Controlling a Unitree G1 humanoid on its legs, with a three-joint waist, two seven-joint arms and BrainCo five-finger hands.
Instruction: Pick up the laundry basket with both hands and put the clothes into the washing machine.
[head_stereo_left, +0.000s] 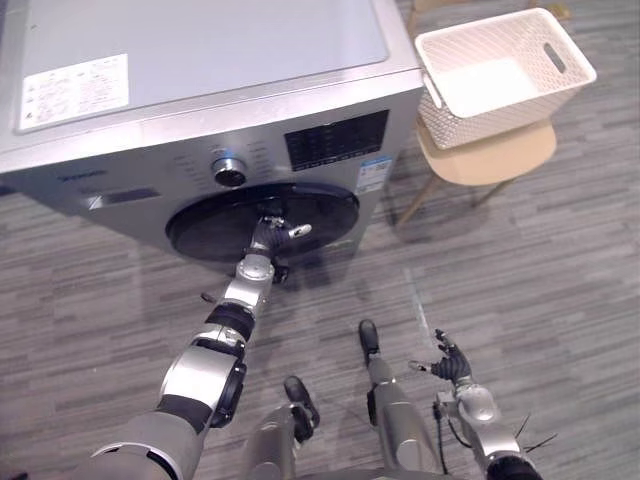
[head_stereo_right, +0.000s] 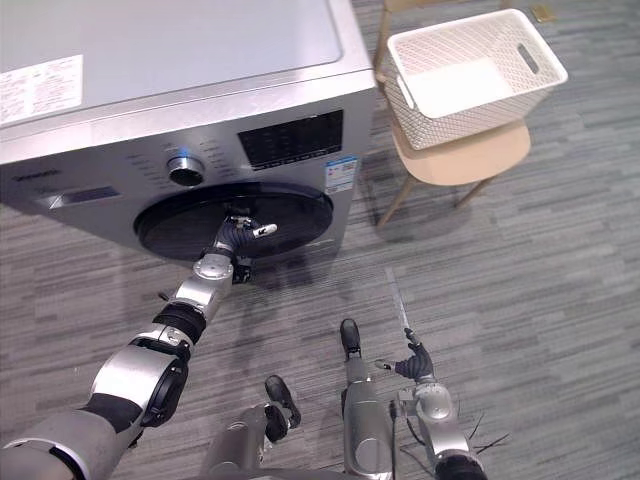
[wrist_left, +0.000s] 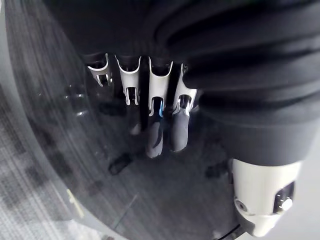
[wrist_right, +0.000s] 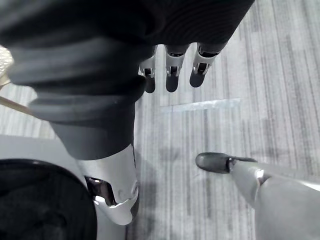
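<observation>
Left hand (head_stereo_left: 268, 235): reaches to the round dark door (head_stereo_left: 215, 225) on the washing machine (head_stereo_left: 200, 60), at 9 o'clock from the middle of the eye views. Its fingers (wrist_left: 155, 135) lie straight and flat on the glass with the thumb apart, and it grasps nothing.
Reason for contact: flat fingers suit pushing rather than pulling, so this is probably a press to seat the door against the front panel.
Door: appears flush with the panel, just below the control knob (head_stereo_left: 229, 172). Whether it is latched cannot be told.
Right hand (head_stereo_left: 450, 362): hangs low at 5 o'clock over the grey plank floor (head_stereo_left: 520, 270), well apart from the machine. Its fingers (wrist_right: 171, 75) are relaxed and loosely extended, and it is empty.
Laundry basket (head_stereo_left: 470, 125): a white lattice basket sitting upright on a wooden chair (head_stereo_left: 500, 160) at 1 o'clock, just beside the machine's corner. Neither hand touches it. Its inside looks plain white, and no garment can be made out there.
Stage: judged late, with the basket set aside and the door the remaining concern.
</observation>
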